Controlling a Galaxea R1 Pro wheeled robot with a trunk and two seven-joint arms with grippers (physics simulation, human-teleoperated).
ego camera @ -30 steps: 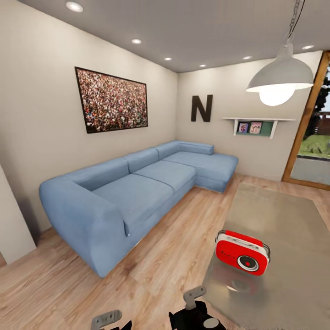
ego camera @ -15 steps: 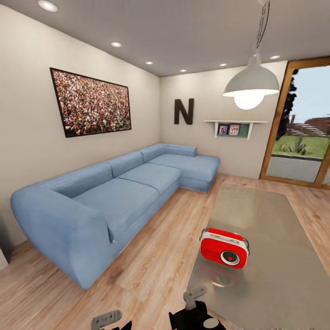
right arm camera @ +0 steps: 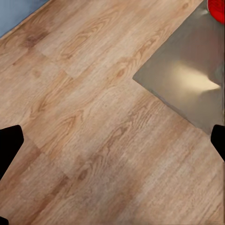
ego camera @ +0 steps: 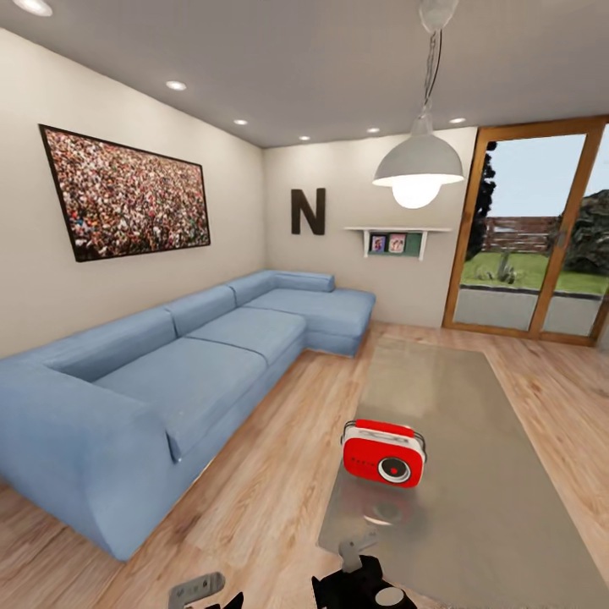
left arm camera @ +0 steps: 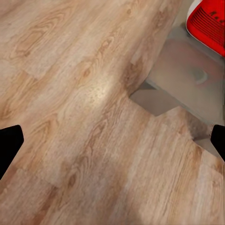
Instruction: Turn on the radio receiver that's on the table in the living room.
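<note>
The red radio receiver (ego camera: 383, 454) stands upright near the near left corner of the table (ego camera: 457, 397), its round dark dial facing me. A piece of the radio (left arm camera: 208, 21) also shows beside the table's corner (left arm camera: 187, 79) in the left wrist view. My left gripper (left arm camera: 112, 143) hangs over the wood floor, open, its black fingertips (left arm camera: 9, 145) far apart with nothing between them. My right gripper (right arm camera: 112, 140) is open over the floor too, short of the table corner (right arm camera: 187, 75), with a red edge of the radio (right arm camera: 217, 7) beyond.
A long blue L-shaped sofa (ego camera: 169, 372) runs along the left wall, with a strip of wood floor (ego camera: 279, 474) between it and the table. A pendant lamp (ego camera: 419, 165) hangs above the table. Glass doors (ego camera: 533, 245) stand at the back right.
The camera has swung right: sofa, picture and radio slid left in the picture and the glass doors came into view. The grippers hold the same place at the bottom edge.
</note>
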